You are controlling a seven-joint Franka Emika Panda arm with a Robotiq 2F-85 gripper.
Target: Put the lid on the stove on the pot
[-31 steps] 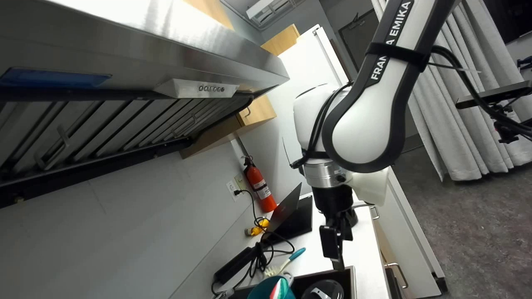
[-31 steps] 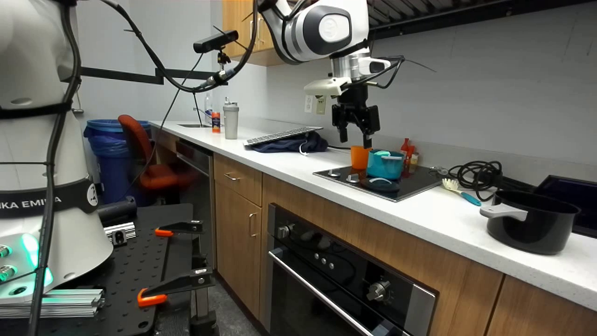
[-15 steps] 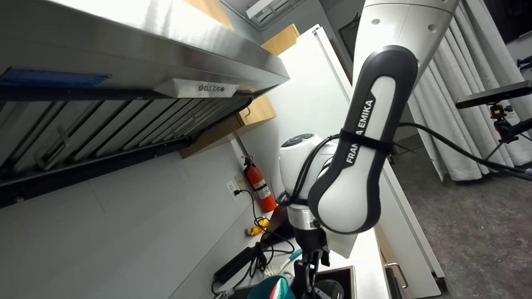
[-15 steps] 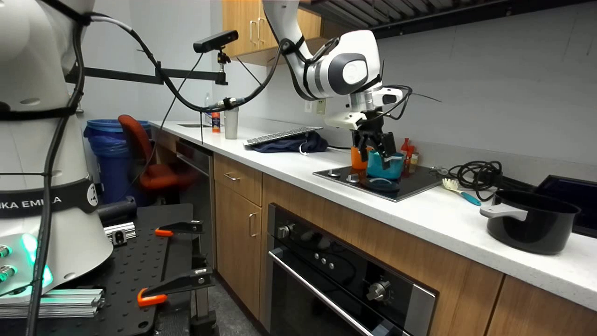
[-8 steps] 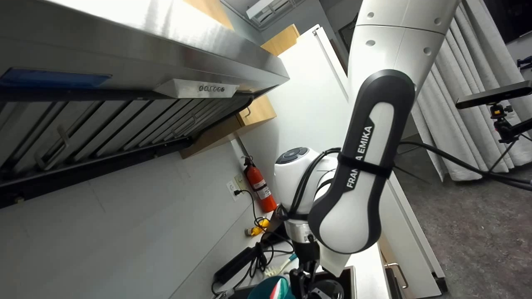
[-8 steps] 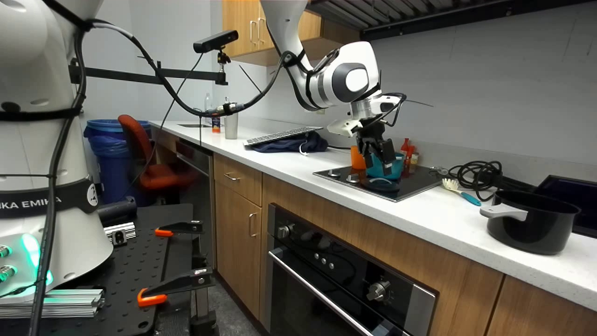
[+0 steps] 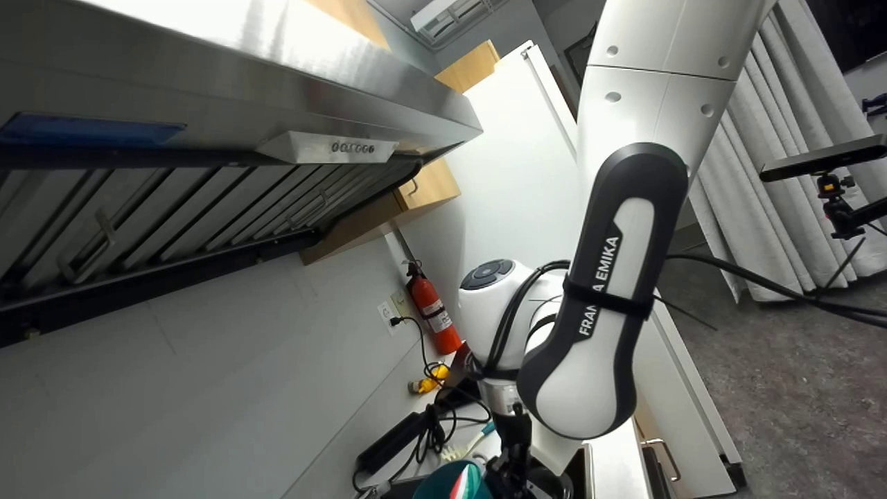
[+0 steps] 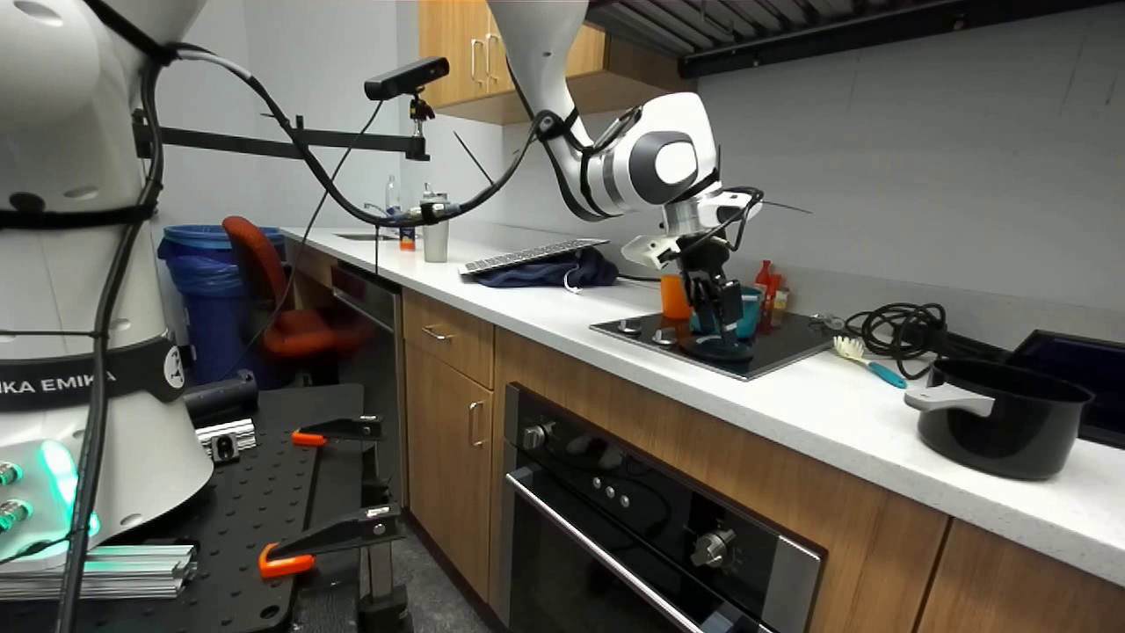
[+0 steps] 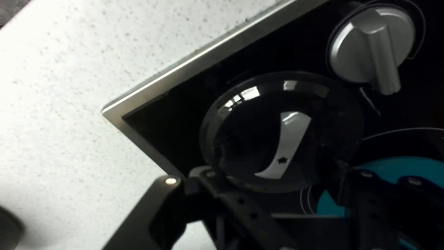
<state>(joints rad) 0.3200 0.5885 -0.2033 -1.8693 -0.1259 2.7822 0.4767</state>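
The lid is black and round with a grey arched handle. It lies on the black stove near its front corner, and its edge shows in both exterior views. The black pot with a grey handle stands open on the counter, right of the stove in an exterior view. My gripper is open and empty, low over the lid, with its fingers apart on either side of the handle. It also shows low at the lid in an exterior view. Whether the fingertips touch the lid is unclear.
A teal pot stands on the stove right behind the gripper, with an orange cup beside it. Stove knobs are close to the lid. A brush and black cables lie on the counter.
My gripper has come down from above the stove to the lid, its wrist tilting. In the last half second it has sunk slightly further. The lid and pots have not moved.
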